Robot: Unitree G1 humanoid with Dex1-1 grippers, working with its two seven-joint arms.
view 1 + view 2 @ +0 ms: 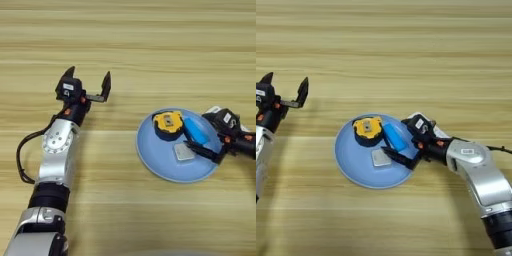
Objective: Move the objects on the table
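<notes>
A blue plate (pixel 155 162) lies on the table (pixel 130 45) right of centre. On it are the yellow-black tape measure (pixel 167 123), the small grey block (pixel 183 152) and the blue bar (pixel 195 129). My right gripper (pixel 395 135) reaches in from the right over the plate's rim. It is open, one finger on each side of the blue bar, which rests on the plate. My left gripper (pixel 88 82) is held open over bare wood to the left of the plate, with nothing between its fingers.
My left arm (pixel 55 160) stretches up from the lower left corner. My right arm (pixel 481 175) comes in from the lower right. A black cable (pixel 22 155) loops beside the left forearm.
</notes>
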